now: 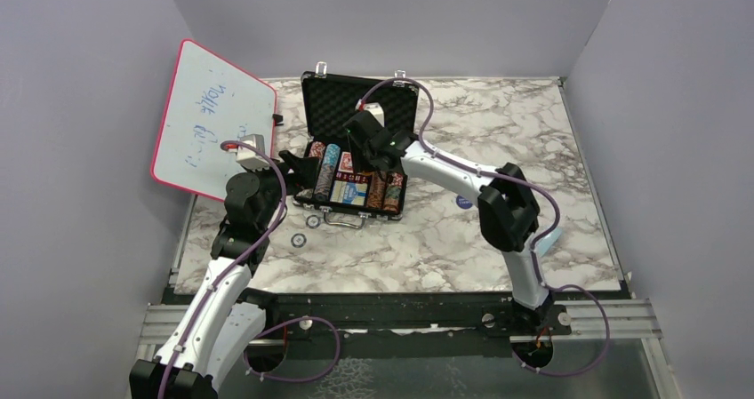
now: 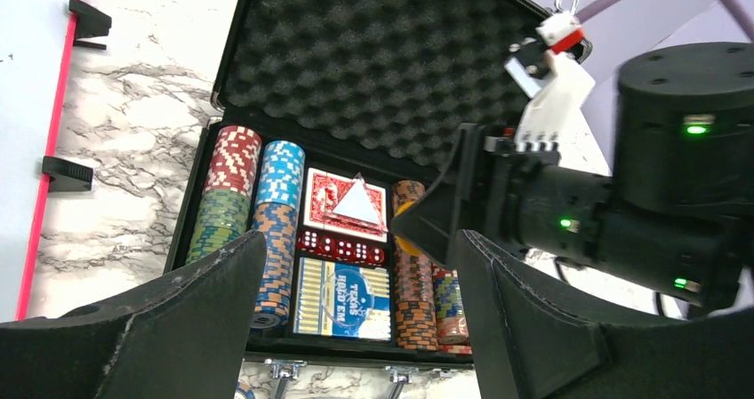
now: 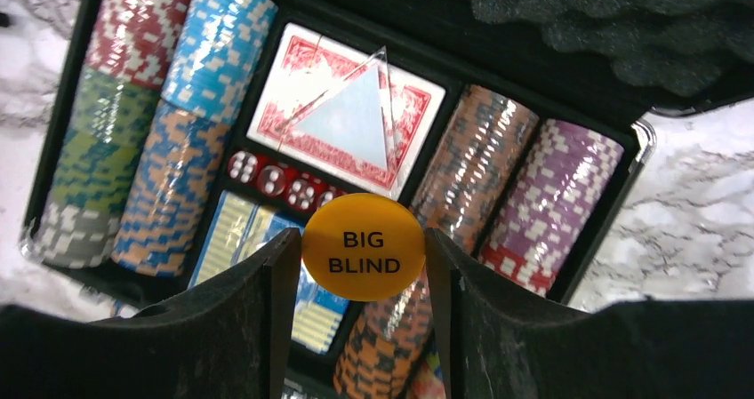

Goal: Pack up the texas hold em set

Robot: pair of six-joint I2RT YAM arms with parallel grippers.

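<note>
- Near the far edge of the worktop, a bit left of the middle, your briefcase (image 1: pixel 342 101) lies open with its lid up.
- Most of the set is packed. Rows of poker chips (image 3: pixel 178 132), the red card deck (image 3: pixel 293 70), the blue card deck (image 2: pixel 342 297) and the red dice (image 2: pixel 342 246) all sit in their slots.
- Your right gripper (image 3: pixel 363 257) hangs over the case. Its jaws are clamped on the orange button (image 3: pixel 363 243) marked BIG BLIND. I think that goes in next.
- Your left gripper (image 2: pixel 360 248) is at the left side of the case, jaws apart, holding nothing.
- Some things are left to pack. The blue button (image 1: pixel 463 202) lies on the marble a little right of the case. Two small round pieces (image 1: pixel 298 238) lie just in front of the case.
- After that, you shut the lid and latches.
</note>
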